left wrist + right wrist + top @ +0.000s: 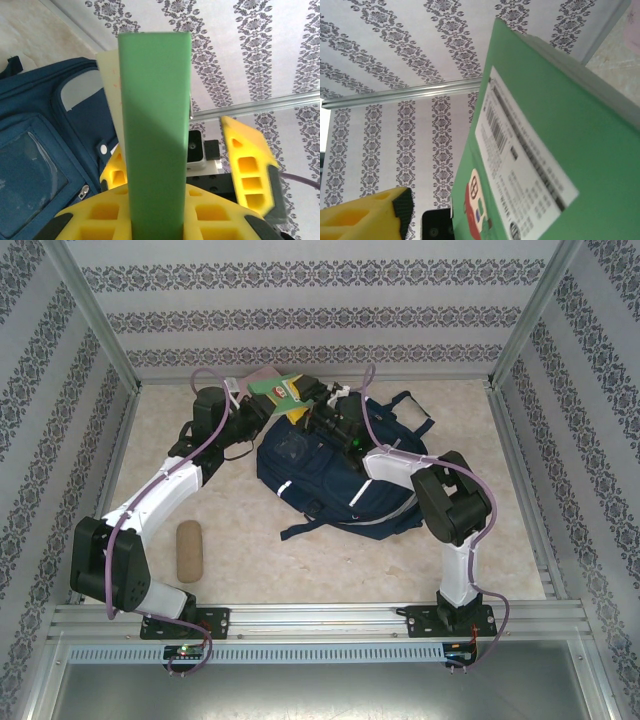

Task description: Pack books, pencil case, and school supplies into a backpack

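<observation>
Handover or insertion of one book looks like the step in hand.

From the top camera, the left gripper (255, 408) holds the small green book (283, 390) above the far-left corner of the backpack (335, 475). The backpack lies flat on the table (300, 570). The right gripper (325, 412) sits just beside the book, over the bag's top end. The tan oblong piece (188, 550) lies well apart, near the left arm.

At the left wrist, the yellow fingers (100, 220) are clamped narrow on the green book (155, 125). A pale sheet (107, 75) stands just behind the book and the backpack (40, 115) is to its left. One finger (247, 165) of the right gripper stands off to the book's right.

At the right wrist, the book's barcoded back cover (540, 150) is close. One yellow finger (367, 217) is apart from it, so the jaws are wide and hold nothing.

Next, I judge, the right gripper must either close on the book or hold the bag's mouth open so the book slides in. I cannot tell whether the zip is open.
</observation>
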Robot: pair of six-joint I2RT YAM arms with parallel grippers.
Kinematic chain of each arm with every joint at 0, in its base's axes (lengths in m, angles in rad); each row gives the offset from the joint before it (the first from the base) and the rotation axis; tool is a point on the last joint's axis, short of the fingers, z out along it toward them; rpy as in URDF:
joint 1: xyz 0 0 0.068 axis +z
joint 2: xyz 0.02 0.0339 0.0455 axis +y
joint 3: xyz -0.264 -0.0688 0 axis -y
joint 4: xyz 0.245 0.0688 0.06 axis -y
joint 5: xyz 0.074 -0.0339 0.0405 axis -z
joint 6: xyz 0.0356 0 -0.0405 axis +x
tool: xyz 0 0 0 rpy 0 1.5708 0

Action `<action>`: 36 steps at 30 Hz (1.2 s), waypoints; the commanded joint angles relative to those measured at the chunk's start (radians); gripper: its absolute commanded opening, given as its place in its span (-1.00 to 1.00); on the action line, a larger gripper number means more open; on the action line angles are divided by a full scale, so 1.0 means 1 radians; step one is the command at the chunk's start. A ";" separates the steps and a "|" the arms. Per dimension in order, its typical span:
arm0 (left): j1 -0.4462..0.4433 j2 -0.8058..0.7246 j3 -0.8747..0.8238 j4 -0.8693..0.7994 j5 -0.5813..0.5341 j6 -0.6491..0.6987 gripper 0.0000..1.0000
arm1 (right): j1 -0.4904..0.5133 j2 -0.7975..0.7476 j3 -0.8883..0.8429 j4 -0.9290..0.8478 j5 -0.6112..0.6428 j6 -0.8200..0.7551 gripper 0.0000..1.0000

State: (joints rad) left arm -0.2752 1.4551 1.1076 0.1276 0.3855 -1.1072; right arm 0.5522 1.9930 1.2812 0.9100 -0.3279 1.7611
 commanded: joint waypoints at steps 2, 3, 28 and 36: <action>-0.012 -0.015 0.018 0.005 0.059 -0.017 -1.00 | -0.014 0.002 0.023 0.052 0.019 -0.049 0.05; -0.013 -0.016 0.021 -0.009 0.059 -0.012 -1.00 | -0.019 0.002 0.015 0.059 0.019 -0.056 -0.12; -0.177 0.192 0.318 -0.485 -0.076 0.398 0.09 | -0.319 -0.594 -0.466 -0.401 0.025 -0.473 -1.00; -0.380 0.385 0.521 -0.609 -0.143 0.561 -0.01 | -0.522 -0.948 -0.544 -0.941 0.077 -0.692 -1.00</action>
State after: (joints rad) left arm -0.5911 1.7889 1.5520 -0.3763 0.2981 -0.6727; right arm 0.0673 1.1225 0.7597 0.1970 -0.2810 1.2072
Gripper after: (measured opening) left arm 0.496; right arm 0.152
